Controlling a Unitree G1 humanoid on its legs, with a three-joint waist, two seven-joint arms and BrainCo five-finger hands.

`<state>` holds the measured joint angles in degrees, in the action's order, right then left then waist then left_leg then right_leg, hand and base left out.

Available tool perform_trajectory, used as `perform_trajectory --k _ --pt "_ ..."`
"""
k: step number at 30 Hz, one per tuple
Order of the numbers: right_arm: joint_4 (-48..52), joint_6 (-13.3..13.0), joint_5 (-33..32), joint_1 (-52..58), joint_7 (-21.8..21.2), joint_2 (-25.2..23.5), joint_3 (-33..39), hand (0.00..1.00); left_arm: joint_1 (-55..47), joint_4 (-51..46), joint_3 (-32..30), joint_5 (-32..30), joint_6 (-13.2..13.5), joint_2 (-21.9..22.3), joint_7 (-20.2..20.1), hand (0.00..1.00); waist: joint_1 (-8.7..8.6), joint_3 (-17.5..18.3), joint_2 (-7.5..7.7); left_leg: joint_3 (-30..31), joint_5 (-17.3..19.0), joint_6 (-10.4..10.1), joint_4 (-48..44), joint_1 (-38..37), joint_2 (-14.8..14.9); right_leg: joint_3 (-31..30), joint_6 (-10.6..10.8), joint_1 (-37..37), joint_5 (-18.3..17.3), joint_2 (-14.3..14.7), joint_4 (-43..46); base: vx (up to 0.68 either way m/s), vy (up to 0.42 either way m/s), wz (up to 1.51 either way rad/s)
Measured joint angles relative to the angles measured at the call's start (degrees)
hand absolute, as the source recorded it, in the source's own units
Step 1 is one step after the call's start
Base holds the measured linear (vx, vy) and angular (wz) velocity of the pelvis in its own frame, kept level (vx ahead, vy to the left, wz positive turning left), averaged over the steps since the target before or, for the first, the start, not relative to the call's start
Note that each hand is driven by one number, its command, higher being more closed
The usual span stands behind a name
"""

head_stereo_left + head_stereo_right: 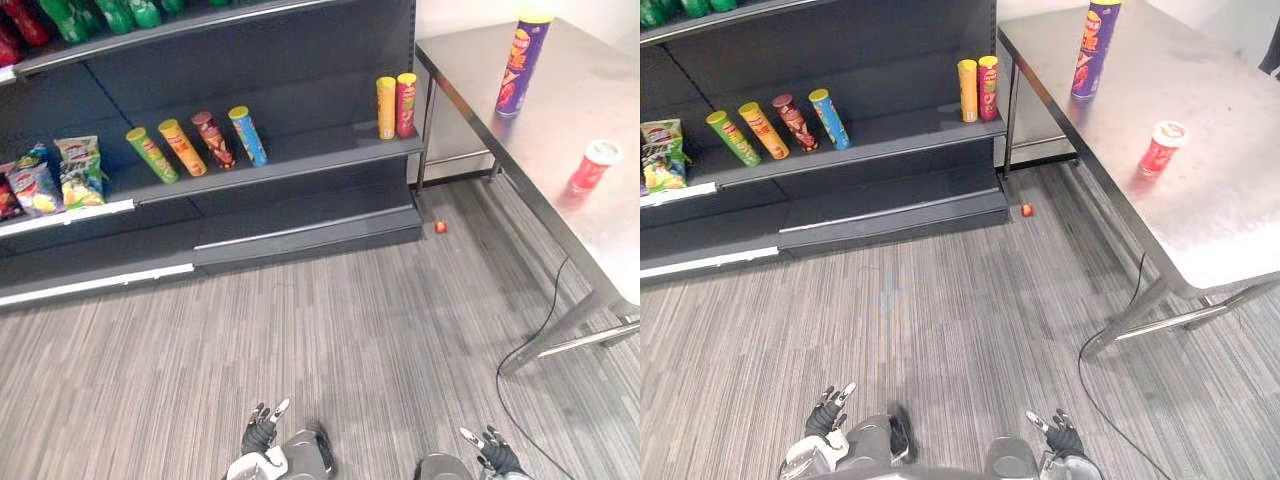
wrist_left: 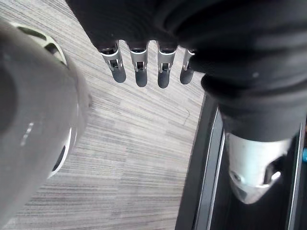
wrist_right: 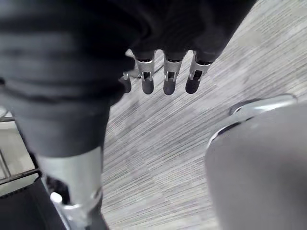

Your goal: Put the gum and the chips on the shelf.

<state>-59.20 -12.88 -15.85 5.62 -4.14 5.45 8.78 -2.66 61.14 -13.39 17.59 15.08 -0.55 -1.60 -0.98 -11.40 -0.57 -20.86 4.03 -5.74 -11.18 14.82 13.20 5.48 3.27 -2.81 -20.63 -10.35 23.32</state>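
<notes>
**While the left hand point(image 1: 260, 430) and the right hand point(image 1: 495, 452) hang empty, gum and chips stand on the table**

Where you look through the left eye view, the chips point(image 1: 522, 62), a tall purple can with a yellow lid, stand upright at the far end of the steel table point(image 1: 585, 100). The gum point(image 1: 597, 165), a small red tub with a white lid, sits on the same table nearer to you, well apart from the can. To the left is the dark shelf point(image 1: 300, 165). It carries four cans point(image 1: 195, 145) standing side by side, two upright cans point(image 1: 396, 105) at its right end and snack bags point(image 1: 60, 175) at its left. A small red object point(image 1: 440, 227) lies on the carpet point(image 1: 300, 330) by the shelf's base.

In the right eye view you see both hands low over the carpet, far from table and shelf.

The left wrist view shows you the left hand's fingers point(image 2: 140, 72) straight and relaxed, nothing in them.

The right wrist view shows you the right hand's fingers point(image 3: 170, 76) just as loose and empty, striped carpet beyond.
</notes>
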Motion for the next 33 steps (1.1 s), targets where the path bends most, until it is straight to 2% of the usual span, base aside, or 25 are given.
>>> perform_trajectory --k 1,2,3,4,5,6,7,8,9,10,12,13,14,15,16,17,19,20,21,22,23,24,26,28,33 --pt "0.05 -0.10 0.07 -0.17 -0.01 0.29 -0.91 0.00 -0.24 0.55 -0.59 0.02 -0.12 0.35 0.19 0.00 0.03 0.92 -0.75 0.01 -0.02 0.03 2.25 -0.03 0.27 -1.90 1.61 0.17 -1.00 -0.11 0.00 0.48 0.534 -0.85" --pt "-0.44 0.01 0.13 -0.72 -0.05 0.14 -0.75 0.00 -0.61 1.69 -0.59 0.02 -0.15 -0.16 0.17 0.00 0.01 1.51 -0.42 -0.02 -3.88 -0.15 0.26 -0.20 0.10 -4.87 2.88 1.33 -2.13 -1.03 -0.68 0.52 0.561 -0.86" --pt "-0.78 0.06 0.16 -0.62 -0.07 -0.20 -0.64 0.00 -0.99 2.27 -0.56 0.01 -0.21 -0.55 0.18 0.00 -0.01 2.81 0.15 -0.28 -4.70 0.13 -1.08 0.04 -0.80 -6.08 2.84 1.75 -2.21 -2.00 -2.12 0.50 0.451 -0.76" --pt "-2.17 0.10 0.20 -0.10 -0.15 -1.28 -0.34 0.00 -2.17 2.81 -0.54 -0.04 -0.21 -1.49 0.22 0.00 -0.56 6.47 1.32 -0.94 -2.62 0.98 -3.51 1.09 -3.22 -8.41 2.40 3.11 -0.87 -3.99 -5.61 0.54 0.428 -0.30" --pt "-2.90 0.17 0.22 0.59 -0.15 -2.25 0.14 0.00 -1.94 3.91 0.08 -0.43 -0.23 -2.30 0.24 0.00 -1.22 8.55 2.58 -1.39 0.07 1.77 -4.79 1.53 -5.55 -11.38 1.86 3.03 2.34 -5.66 -6.92 0.54 0.418 -0.09" --pt "-3.32 0.28 0.25 0.76 -0.17 -2.56 0.39 0.00 -1.77 4.39 0.64 -0.48 -0.23 -2.63 0.23 0.00 -1.44 9.14 3.00 -1.58 0.71 2.14 -4.97 1.29 -6.61 -12.68 2.09 2.86 3.88 -6.32 -6.38 0.53 0.427 0.16" --pt "-4.12 0.48 0.26 0.83 -0.20 -3.04 1.43 0.00 -1.51 5.26 1.85 -0.49 -0.41 -3.48 0.23 0.00 -1.67 9.65 3.80 -2.29 1.88 3.27 -4.87 -0.32 -8.50 -15.50 2.05 1.88 6.38 -7.43 -3.09 0.40 0.328 0.05" --pt "-4.40 0.49 0.25 0.80 -0.20 -3.16 2.12 0.00 -1.32 5.57 2.41 -0.53 -0.69 -3.73 0.23 0.00 -1.92 9.67 3.92 -2.82 2.59 4.04 -4.72 -1.41 -8.96 -16.65 2.13 1.00 7.81 -7.56 0.04 0.48 0.364 -0.09" --pt "-4.53 0.49 0.26 0.32 -0.16 -3.11 2.11 0.00 -1.06 6.36 3.79 -0.54 -1.10 -4.22 0.23 0.00 -2.07 9.49 3.93 -3.70 3.61 4.82 -4.20 -3.46 -9.67 -17.93 2.29 -1.56 10.90 -7.47 6.52 0.42 0.300 -0.32" --pt "-4.45 0.48 0.25 -0.37 -0.23 -3.09 1.88 0.00 -1.19 6.82 6.62 -0.55 -1.68 -4.78 0.26 0.00 -2.24 8.62 3.32 -5.34 4.71 5.55 -2.31 -8.13 -10.01 -18.80 3.92 -6.58 16.87 -6.31 19.22 0.39 0.278 -0.39" --pt "-3.44 0.41 0.21 -0.62 -0.26 -3.00 1.62 0.00 -1.44 6.74 9.66 -0.56 -1.90 -5.20 0.22 0.00 -2.32 7.25 2.66 -6.85 4.83 5.56 -0.36 -13.29 -9.95 -16.77 4.28 -10.99 17.28 -4.71 29.95 0.30 0.198 -0.49" --pt "-1.97 0.32 0.23 -0.73 -0.20 -2.36 0.91 0.00 -1.70 6.65 12.11 -0.73 -1.89 -5.48 0.17 0.00 -2.18 6.29 2.03 -8.46 4.94 5.38 2.17 -17.70 -10.07 -11.81 2.33 -14.29 15.87 -4.83 35.13 0.30 0.191 -0.65" --pt "-1.10 0.22 0.29 -1.05 -0.15 -1.78 0.13 0.00 -1.92 6.57 13.75 -0.99 -1.87 -5.70 0.16 0.00 -2.38 5.82 1.52 -10.28 5.18 4.99 5.18 -21.29 -10.27 -6.14 -0.86 -17.45 13.83 -5.31 36.89 0.22 0.146 -0.55" --pt "-0.45 0.16 0.30 -1.06 -0.15 -1.71 -0.25 0.00 -1.95 6.51 14.31 -1.02 -1.86 -5.88 0.12 0.00 -2.71 5.75 1.44 -10.85 5.33 4.76 6.38 -22.34 -10.42 -3.34 -1.56 -18.73 13.37 -5.63 36.69 0.21 0.119 -0.43" --pt "0.06 -0.08 0.35 -1.59 -0.18 -1.85 -0.36 0.00 -2.15 6.19 14.81 -1.07 -1.87 -6.12 0.12 0.00 -3.57 5.48 1.63 -12.18 6.14 3.49 8.44 -23.94 -10.62 2.19 -2.49 -21.13 12.74 -5.90 33.35 0.20 0.040 -0.31" --pt "-0.01 -0.09 0.35 -2.31 -0.19 -1.95 -0.34 0.00 -2.12 6.15 14.78 -1.09 -1.91 -6.21 0.12 0.00 -3.59 5.05 2.01 -13.16 6.49 2.93 8.81 -24.36 -10.70 4.89 -2.90 -22.30 12.48 -5.70 29.84 0.21 -0.008 -0.43" --pt "-0.11 -0.12 0.25 -3.08 -0.19 -1.06 -0.16 0.00 -1.50 5.90 14.47 -1.00 -1.92 -5.78 0.10 0.00 -3.63 3.75 1.28 -15.19 7.73 1.00 8.87 -25.52 -10.31 11.68 -2.90 -22.83 12.86 -4.16 13.53 0.27 -0.113 -0.55" --pt "-0.14 -0.12 0.26 -3.35 -0.18 -0.75 -0.16 0.00 -1.28 5.91 14.45 -0.99 -1.92 -5.50 0.08 0.00 -3.63 3.17 1.08 -15.90 8.09 0.32 8.85 -26.09 -10.27 12.42 -2.32 -22.59 13.45 -3.47 8.25 0.40 -0.181 -0.57" --pt "-0.12 -0.17 0.15 -3.50 -0.20 -0.28 -0.10 0.00 -1.09 6.11 14.01 -1.07 -1.96 -5.26 0.12 0.00 -3.70 1.85 1.09 -16.35 8.86 -1.30 8.58 -27.53 -10.29 13.19 -3.42 -21.14 18.98 -2.19 0.19 0.36 -0.163 -0.62" --pt "-0.31 -0.23 0.25 -4.10 -0.13 1.30 -0.07 0.00 -0.72 6.08 13.61 -1.32 -2.02 -3.87 0.07 0.00 -3.86 0.57 -1.95 -15.95 8.75 -1.61 9.36 -28.60 -8.84 13.88 -5.47 -19.29 20.36 1.07 -2.64 0.37 -0.144 -0.64" --pt "-0.40 -0.28 0.27 -4.50 -0.15 1.91 -0.07 0.00 -0.72 6.20 13.53 -1.93 -2.00 -3.18 -0.10 0.00 -3.54 0.60 -3.28 -15.54 8.27 -2.13 9.62 -28.48 -8.05 13.61 -5.60 -19.22 20.02 2.37 -3.21 0.34 -0.125 -0.56" --pt "-0.88 -0.23 0.33 -4.76 -0.16 2.65 0.03 0.00 -0.32 6.23 13.27 -2.82 -1.97 -2.35 -0.53 0.00 -3.70 0.14 -3.88 -13.95 6.90 -2.93 9.88 -28.78 -7.66 13.26 -5.86 -19.69 17.78 3.01 -1.73 0.38 -0.157 -0.29" --pt "-2.55 -0.01 2.05 -4.28 -0.16 2.53 1.01 0.00 0.15 6.28 11.22 -3.11 -2.06 -1.78 -1.03 0.00 -3.67 -0.15 -3.58 -12.15 3.65 -3.91 9.75 -30.19 -7.19 13.35 -6.05 -18.48 15.13 3.07 0.19 0.28 -0.145 -0.01" --pt "-2.48 0.13 2.53 -3.26 -0.22 2.66 1.02 0.00 0.45 5.91 9.65 -3.08 -1.98 -1.46 -1.10 0.00 -3.72 -0.10 -3.22 -10.28 0.89 -3.73 6.53 -29.97 -5.81 14.49 -5.59 -15.80 13.30 3.02 -1.11 0.26 -0.154 0.26" --pt "-2.43 0.10 2.42 -3.51 -0.27 2.78 1.59 0.00 1.28 6.04 6.11 -2.95 -2.58 -0.39 -1.02 0.00 -3.65 0.68 -3.10 -5.39 -3.99 -4.22 2.74 -28.83 -5.15 15.27 -6.09 -13.28 11.25 2.31 -1.62 0.22 -0.085 0.13"
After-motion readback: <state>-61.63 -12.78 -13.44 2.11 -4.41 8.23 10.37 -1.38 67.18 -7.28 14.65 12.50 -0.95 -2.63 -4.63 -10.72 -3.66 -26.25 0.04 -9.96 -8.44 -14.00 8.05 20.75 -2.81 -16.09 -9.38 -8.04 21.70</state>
